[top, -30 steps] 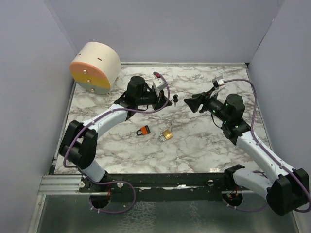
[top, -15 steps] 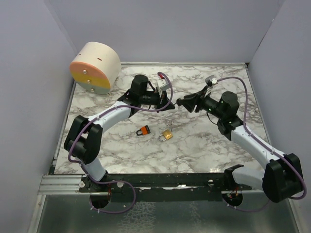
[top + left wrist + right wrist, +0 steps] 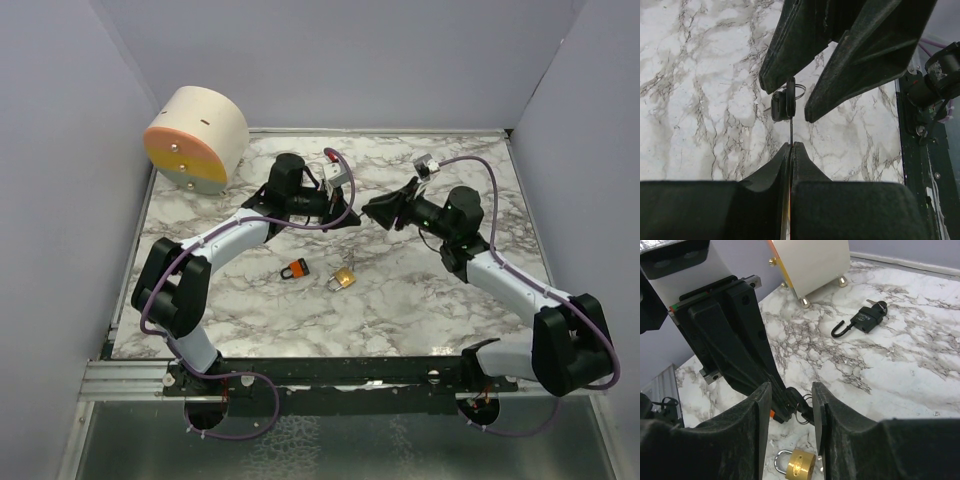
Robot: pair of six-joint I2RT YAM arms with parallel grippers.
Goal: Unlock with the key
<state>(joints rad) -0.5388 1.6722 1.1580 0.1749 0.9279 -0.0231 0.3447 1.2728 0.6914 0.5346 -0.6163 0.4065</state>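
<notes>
Key [image 3: 780, 106]: where?
— Off the counter [image 3: 400, 290], in the air between the two arms. Blade clamped in the left end effector [image 3: 791, 147], black head and ring sticking out toward the other arm.
— Left jaws?
— Pressed fully together on the blade, no gap showing.
— Right end effector [image 3: 791, 387]?
— Tip to tip with the left. Fingers [image 3: 865, 55] narrowed but apart, one on each side of the key head. The left wrist view shows a gap on one side of the head; contact on the other side, cannot tell. No firm grip visible.
— Padlocks?
— Three. Brass padlock [image 3: 343, 278] and orange padlock [image 3: 294, 268] lie near each other on the counter, nearer to the end effectors than to the arm bases, untouched. Black padlock [image 3: 867, 320] shows only in the right wrist view: flat on the marble, shackle swung open, near the drum's feet.
— Drum [image 3: 197, 138]?
— Far left corner, cream body, orange and yellow face, well apart from both end effectors.
</notes>
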